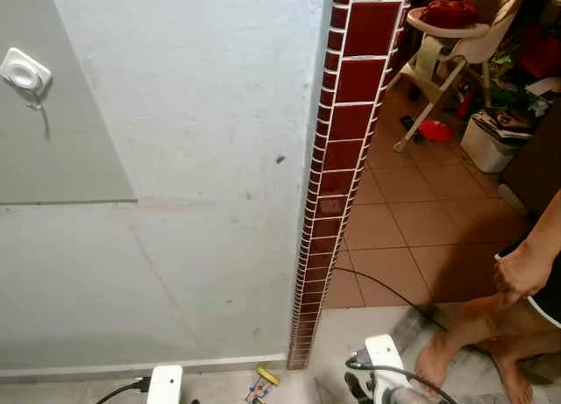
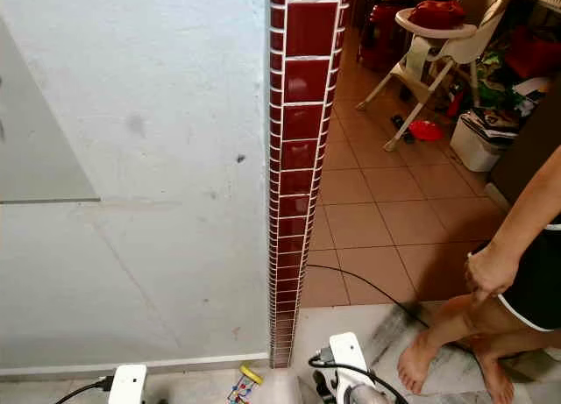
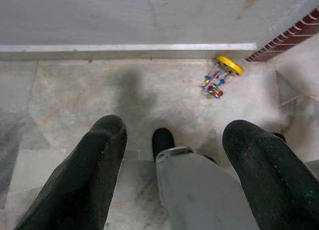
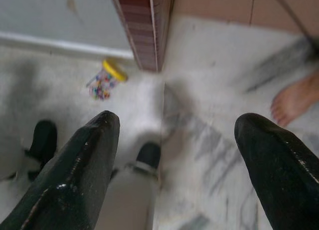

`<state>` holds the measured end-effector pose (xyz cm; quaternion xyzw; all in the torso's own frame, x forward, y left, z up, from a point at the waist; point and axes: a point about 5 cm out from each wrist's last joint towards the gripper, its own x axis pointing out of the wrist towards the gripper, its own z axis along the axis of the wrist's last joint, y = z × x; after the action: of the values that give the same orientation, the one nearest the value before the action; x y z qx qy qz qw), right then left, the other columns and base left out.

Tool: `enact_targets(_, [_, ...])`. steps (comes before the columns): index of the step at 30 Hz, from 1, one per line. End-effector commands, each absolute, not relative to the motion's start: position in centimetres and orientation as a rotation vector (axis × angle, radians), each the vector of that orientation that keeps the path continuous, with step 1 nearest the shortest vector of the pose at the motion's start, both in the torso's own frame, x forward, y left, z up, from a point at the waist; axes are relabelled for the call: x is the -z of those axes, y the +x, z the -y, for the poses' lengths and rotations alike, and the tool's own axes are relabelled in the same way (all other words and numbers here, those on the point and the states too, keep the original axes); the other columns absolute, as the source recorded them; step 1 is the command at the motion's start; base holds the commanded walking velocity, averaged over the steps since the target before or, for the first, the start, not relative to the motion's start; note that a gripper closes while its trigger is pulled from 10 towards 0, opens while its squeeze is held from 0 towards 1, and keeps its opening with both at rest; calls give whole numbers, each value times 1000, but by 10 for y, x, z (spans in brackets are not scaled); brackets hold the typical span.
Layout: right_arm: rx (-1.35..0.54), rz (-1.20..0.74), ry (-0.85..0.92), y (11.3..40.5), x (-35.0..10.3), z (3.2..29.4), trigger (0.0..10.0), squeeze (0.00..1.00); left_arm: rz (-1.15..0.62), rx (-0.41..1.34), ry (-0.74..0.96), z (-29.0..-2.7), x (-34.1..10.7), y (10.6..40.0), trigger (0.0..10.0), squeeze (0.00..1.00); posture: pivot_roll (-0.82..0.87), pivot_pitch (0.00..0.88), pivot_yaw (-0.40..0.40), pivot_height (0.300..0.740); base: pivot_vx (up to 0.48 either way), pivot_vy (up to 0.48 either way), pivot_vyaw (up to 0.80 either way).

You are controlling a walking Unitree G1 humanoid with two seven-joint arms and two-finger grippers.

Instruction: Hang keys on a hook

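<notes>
- A pale grey plastered wall (image 1: pixel 202 159) stands straight ahead of the robot, with a darker grey panel (image 1: pixel 53 115) on its upper part toward ten o'clock.
- A column edge faced in glossy dark red tiles (image 1: pixel 337 159) runs from twelve o'clock down to the floor at six o'clock, ending the wall.
- Beyond it, toward one o'clock, a terracotta tiled floor (image 1: pixel 412 220) opens into a cluttered room; closer in, the floor turns to grey-veined marble (image 4: pixel 209 140).
- A barefoot person (image 2: pixel 491 316) stands at four o'clock, one hand (image 1: pixel 519 272) near the thigh, a thin black cable (image 1: pixel 386 290) trailing across the floor just beside the feet.
- A beige high chair with a red bundle on its tray (image 1: pixel 456 27) stands at one o'clock, well apart from the robot.
- The left gripper (image 3: pixel 172 140) hangs low, pointing at the floor, its two black fingers spread wide and holding nothing.
- The right gripper (image 4: pixel 174 135) likewise hangs low over the marble, fingers parted and empty.
- A white round wall hook with a small metal prong (image 1: pixel 24 71) sits on the grey panel at ten o'clock.
- A bead-maze toy with multicoloured beads and a yellow disc base (image 3: pixel 219 78) lies on the floor at six o'clock, just beside the foot of the tiled column and near the white skirting (image 3: pixel 124 50).
</notes>
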<state>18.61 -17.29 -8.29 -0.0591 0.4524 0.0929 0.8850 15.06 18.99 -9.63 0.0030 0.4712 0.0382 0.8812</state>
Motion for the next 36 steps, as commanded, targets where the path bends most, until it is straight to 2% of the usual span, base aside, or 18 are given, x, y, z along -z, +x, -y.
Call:
enact_targets(1, [-187,-959,-117,183,84,175,10000,0,-985,-81,0,-190,97,150,10000,0,-74,0,-16,740,0,0,0])
enact_targets(28, [-192,-941,-140,189,81,178,10000,0,-957,-86,83,-199,92,158,10000,0,-74,0,-21,740,0,0,0])
enact_targets(36, [-190,-930,-140,192,80,177,10000,0,-934,-49,81,-194,90,164,10000,0,-82,0,-25,740,0,0,0])
